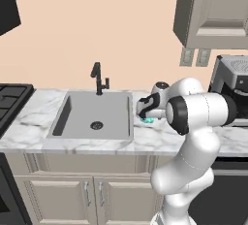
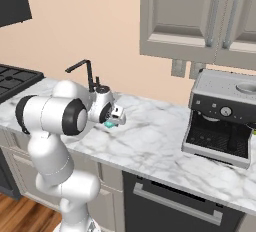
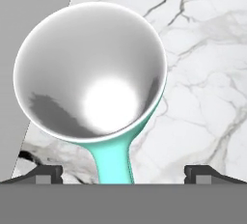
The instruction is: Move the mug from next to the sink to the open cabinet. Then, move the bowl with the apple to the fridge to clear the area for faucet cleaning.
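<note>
The teal mug (image 3: 91, 73) stands on the white marble worktop just right of the sink (image 1: 97, 115), seen from above with its shiny pale inside. Its teal handle (image 3: 115, 162) points toward the hand. My gripper (image 3: 125, 172) hovers low over it, open, with one fingertip (image 3: 48, 172) left of the handle and the other well to its right, neither touching. From the base, the gripper (image 1: 145, 111) (image 2: 116, 115) covers most of the mug (image 1: 148, 120) (image 2: 108, 124). The black faucet (image 1: 99, 78) (image 2: 85, 71) stands behind the sink. Bowl, apple and fridge are out of view.
A grey coffee machine (image 2: 220, 116) (image 1: 232, 88) stands on the worktop to the right. A black stove (image 1: 12, 98) lies to the left of the sink. Beige-grey wall cabinets (image 2: 180, 11) (image 1: 213, 10) hang above the machine.
</note>
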Robot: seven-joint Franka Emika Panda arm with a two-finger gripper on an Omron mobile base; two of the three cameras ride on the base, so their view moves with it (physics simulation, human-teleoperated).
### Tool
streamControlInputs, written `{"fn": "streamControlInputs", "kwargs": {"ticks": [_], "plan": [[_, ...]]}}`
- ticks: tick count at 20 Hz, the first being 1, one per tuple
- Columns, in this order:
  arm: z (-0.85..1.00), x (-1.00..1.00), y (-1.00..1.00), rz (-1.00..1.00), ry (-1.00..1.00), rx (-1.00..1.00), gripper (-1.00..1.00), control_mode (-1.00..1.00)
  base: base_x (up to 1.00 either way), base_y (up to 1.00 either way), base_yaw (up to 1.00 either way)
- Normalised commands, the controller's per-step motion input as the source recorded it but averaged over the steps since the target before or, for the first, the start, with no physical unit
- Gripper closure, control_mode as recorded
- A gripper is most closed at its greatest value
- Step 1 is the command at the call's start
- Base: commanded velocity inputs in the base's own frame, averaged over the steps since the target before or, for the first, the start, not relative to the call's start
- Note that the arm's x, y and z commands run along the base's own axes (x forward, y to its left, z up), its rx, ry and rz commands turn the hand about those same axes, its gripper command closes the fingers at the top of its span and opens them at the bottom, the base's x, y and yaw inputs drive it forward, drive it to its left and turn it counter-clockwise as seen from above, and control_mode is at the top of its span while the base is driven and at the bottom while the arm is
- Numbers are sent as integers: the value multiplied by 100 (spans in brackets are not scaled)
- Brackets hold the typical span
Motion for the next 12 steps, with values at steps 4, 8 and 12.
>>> {"fn": "streamControlInputs", "kwargs": {"ticks": [4, 8, 12], "plan": [[0, 0, 0, 0, 0, 0, 100, -100, 0, 0, 0], [0, 0, 0, 0, 0, 0, 100, -100, 0, 0, 0], [0, 0, 0, 0, 0, 0, 100, -100, 0, 0, 0]]}}
